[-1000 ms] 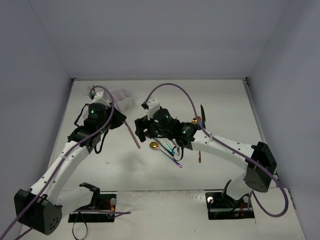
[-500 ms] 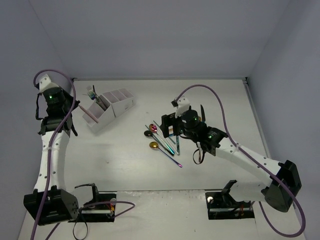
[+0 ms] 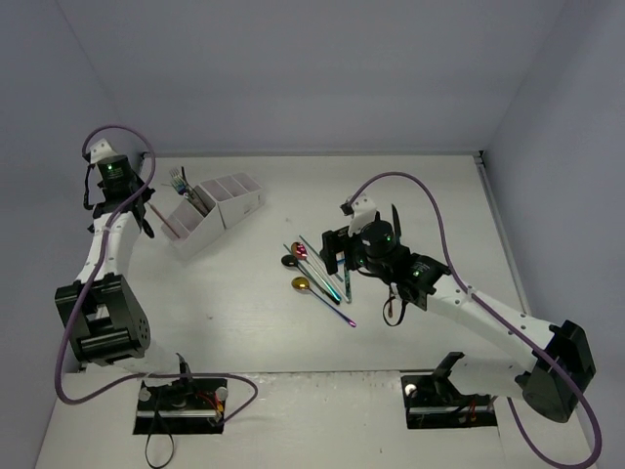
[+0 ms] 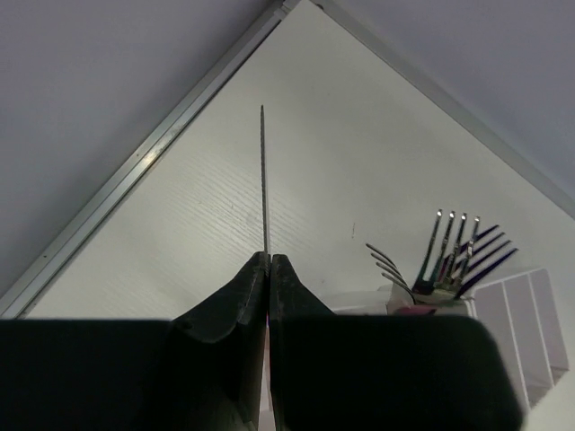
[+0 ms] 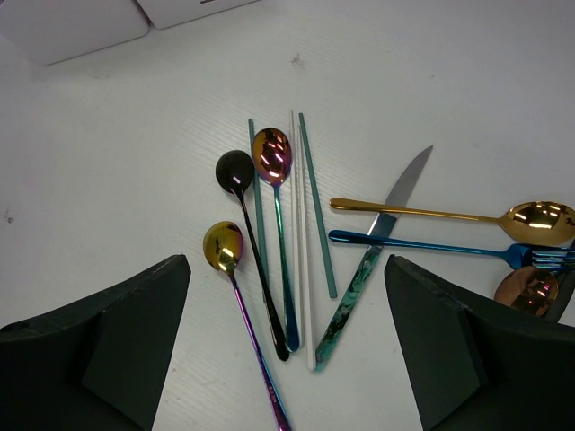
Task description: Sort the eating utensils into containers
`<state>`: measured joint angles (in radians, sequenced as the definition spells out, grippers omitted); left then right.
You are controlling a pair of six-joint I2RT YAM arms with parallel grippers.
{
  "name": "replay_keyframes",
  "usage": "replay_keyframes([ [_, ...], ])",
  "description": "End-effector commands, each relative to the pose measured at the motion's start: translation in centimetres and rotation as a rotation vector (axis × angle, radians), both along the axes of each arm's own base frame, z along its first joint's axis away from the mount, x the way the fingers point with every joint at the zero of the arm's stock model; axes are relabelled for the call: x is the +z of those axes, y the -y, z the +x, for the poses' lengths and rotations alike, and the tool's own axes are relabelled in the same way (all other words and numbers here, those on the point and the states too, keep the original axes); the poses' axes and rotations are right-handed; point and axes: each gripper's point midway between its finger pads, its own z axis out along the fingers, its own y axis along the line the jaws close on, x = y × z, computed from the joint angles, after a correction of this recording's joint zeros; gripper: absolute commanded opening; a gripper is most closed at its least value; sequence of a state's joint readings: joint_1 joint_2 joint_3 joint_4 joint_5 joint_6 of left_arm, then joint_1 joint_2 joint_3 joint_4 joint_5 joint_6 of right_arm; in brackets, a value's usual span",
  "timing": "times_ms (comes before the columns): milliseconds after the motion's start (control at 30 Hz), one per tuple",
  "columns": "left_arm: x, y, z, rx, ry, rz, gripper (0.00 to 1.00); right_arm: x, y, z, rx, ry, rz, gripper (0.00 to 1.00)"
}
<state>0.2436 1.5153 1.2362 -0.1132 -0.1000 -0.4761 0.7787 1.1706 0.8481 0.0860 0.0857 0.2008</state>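
Since a second ago the left arm has swung from the middle of the worktop to the corner left of the caddy, and the right arm has slid further right of the caddy. Plain grey-lilac walls close in the white worktop on three sides, with a metal strip at their foot behind the caddy. The white caddy lies slantwise, with forks standing in a compartment near its middle. Right of the caddy lie the loose utensils: spoons, thin sticks and a knife, fanned out flat on the worktop. Above them hangs the right gripper, jaws spread wide and empty. The left gripper, just left of the caddy, is clenched on a thin stick.
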Motion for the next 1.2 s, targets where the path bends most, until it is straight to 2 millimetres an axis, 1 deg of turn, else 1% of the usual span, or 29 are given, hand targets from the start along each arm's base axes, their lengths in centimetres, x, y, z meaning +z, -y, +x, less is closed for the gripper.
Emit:
replay_keyframes([
  [0,3.5,-0.6,3.3,-0.038,0.136,0.067,0.00,1.7,0.4,1.0,-0.031,0.064,0.031,0.88],
  [33,2.7,-0.6,3.6,-0.046,0.118,0.067,0.00,1.6,0.5,1.0,-0.035,0.061,0.031,0.88],
  [100,1.8,-0.6,3.9,-0.055,0.103,0.062,0.00,1.3,0.6,1.0,-0.039,0.055,0.030,0.88],
  [200,-0.1,-0.3,4.2,-0.075,0.083,0.054,0.00,0.8,0.7,1.0,-0.046,0.043,0.026,0.88],
  [333,-1.8,0.5,4.7,-0.118,0.053,0.045,0.00,-0.2,0.9,1.1,-0.058,0.028,0.005,0.88],
  [400,-2.7,0.8,4.8,-0.134,0.032,0.044,0.00,-0.2,1.0,1.3,-0.067,0.028,0.006,0.88],
  [467,-3.2,1.0,4.8,-0.140,0.016,0.045,0.01,-0.6,1.1,1.3,-0.070,0.020,-0.002,0.88],
  [500,-3.4,1.1,4.7,-0.137,0.009,0.044,0.04,-0.8,1.1,1.3,-0.074,0.016,-0.007,0.88],
  [633,-4.0,0.9,4.1,-0.116,-0.011,0.034,0.27,-1.6,1.5,1.4,-0.091,0.002,-0.016,0.88],
  [667,-3.9,0.9,3.9,-0.111,-0.011,0.034,0.32,-1.6,1.6,1.4,-0.096,0.001,-0.015,0.88],
  [733,-3.6,0.7,3.6,-0.099,-0.010,0.034,0.38,-1.6,1.7,1.3,-0.097,0.000,-0.010,0.88],
  [767,-3.2,0.7,3.5,-0.094,-0.005,0.037,0.45,-1.6,1.7,1.3,-0.101,0.000,-0.009,0.88],
  [833,-2.7,0.7,3.0,-0.081,-0.007,0.035,0.54,-1.3,1.9,1.4,-0.113,0.006,-0.002,0.88],
  [900,-1.4,0.5,2.6,-0.065,0.006,0.044,0.62,-1.1,2.3,1.5,-0.132,0.009,-0.001,0.88],
  [933,-0.7,0.4,1.8,-0.053,-0.006,0.045,0.67,-0.9,2.6,1.5,-0.149,0.009,0.000,0.88],
  [1000,0.4,0.2,0.5,-0.025,-0.027,0.050,0.73,-1.1,3.5,1.9,-0.203,-0.003,-0.004,0.88],
  [1033,1.8,0.3,-0.1,-0.018,-0.010,0.054,0.75,-1.6,4.2,2.1,-0.230,-0.020,-0.016,0.88],
  [1100,2.7,0.6,-1.6,-0.012,-0.022,0.047,0.79,-2.6,5.2,2.5,-0.283,-0.056,-0.035,0.88],
  [1167,3.9,1.3,-3.1,-0.018,-0.025,0.027,0.81,-3.8,6.3,2.8,-0.329,-0.101,-0.050,0.88],
])
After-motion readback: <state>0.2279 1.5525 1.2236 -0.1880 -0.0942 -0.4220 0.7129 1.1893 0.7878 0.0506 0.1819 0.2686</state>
